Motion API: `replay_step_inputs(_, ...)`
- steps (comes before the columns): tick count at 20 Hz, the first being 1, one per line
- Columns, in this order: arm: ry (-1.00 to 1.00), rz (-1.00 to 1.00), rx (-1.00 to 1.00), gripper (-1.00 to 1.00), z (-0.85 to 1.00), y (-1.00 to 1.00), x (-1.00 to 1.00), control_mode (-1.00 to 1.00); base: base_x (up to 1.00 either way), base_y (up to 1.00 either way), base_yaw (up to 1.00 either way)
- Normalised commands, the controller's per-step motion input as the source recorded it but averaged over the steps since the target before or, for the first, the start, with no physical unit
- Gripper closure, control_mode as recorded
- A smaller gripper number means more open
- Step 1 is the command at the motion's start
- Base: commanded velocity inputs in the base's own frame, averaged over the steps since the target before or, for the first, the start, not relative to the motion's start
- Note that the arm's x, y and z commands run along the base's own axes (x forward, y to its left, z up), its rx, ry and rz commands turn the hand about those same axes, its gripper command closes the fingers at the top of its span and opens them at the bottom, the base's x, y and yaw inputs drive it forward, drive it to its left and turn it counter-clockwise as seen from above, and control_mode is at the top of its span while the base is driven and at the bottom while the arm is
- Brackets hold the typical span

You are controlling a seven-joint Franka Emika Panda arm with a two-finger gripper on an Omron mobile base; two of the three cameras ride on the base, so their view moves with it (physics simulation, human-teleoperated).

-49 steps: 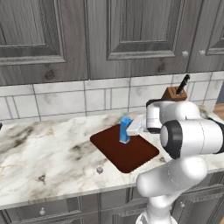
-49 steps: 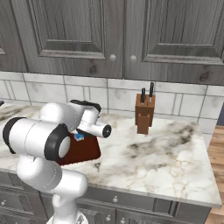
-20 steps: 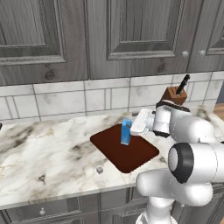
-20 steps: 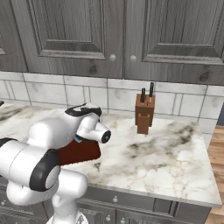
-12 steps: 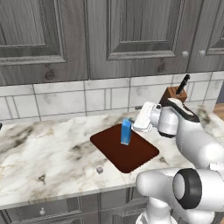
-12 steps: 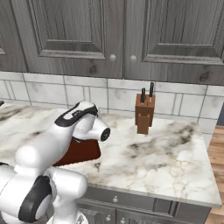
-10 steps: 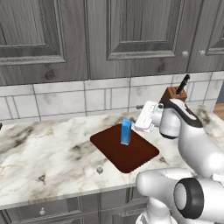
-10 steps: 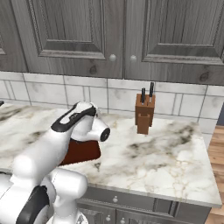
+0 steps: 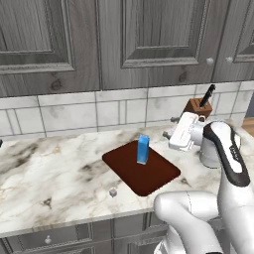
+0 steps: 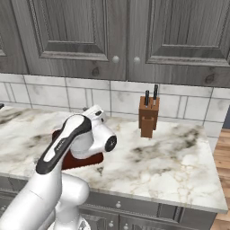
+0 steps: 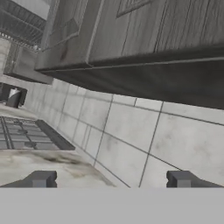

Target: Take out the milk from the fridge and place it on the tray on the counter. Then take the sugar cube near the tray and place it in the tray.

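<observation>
The blue milk (image 9: 143,149) carton stands upright on the dark red-brown tray (image 9: 149,177), which lies on the marbled counter (image 9: 54,173). The tiny pale sugar cube (image 9: 113,192) rests on the counter just off the tray's front left edge. My gripper (image 9: 169,127) hovers to the right of the carton and above the tray's back right corner, apart from it, open and empty. In the hand view its two fingertips (image 11: 42,179) stand wide apart and face the tiled wall. Behind my arm a strip of the tray (image 10: 83,160) shows. The fridge is out of view.
A wooden knife block (image 9: 198,106) stands at the back right against the tiled wall, and also shows behind my hand (image 10: 148,116). Grey upper cabinets (image 9: 149,39) hang above the counter. Grey drawer fronts (image 9: 49,238) run below the front edge.
My hand has drawn back to the right and risen away from the carton, turning toward the wall. The carton stays upright on the tray. The gripper remains open.
</observation>
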Motion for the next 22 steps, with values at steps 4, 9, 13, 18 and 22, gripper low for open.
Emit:
replay_step_inputs(4,0.06,-0.03,-0.05,-1.00,0.74,-0.37,-0.66,-1.00,0.00,0.00,0.00)
replay_step_inputs(9,0.08,-0.03,-0.05,-1.00,0.60,-0.35,-0.74,-1.00,0.00,0.00,0.00)
replay_step_inputs(13,0.17,-0.07,-0.10,-1.00,0.37,-0.16,-0.73,-1.00,0.00,0.00,0.00)
replay_step_inputs(18,0.22,-0.15,-0.14,-1.00,0.26,0.02,-0.67,-1.00,0.00,0.00,0.00)
replay_step_inputs(22,0.21,-0.16,-0.04,-1.00,0.04,0.23,-0.68,-1.00,0.00,0.00,0.00)
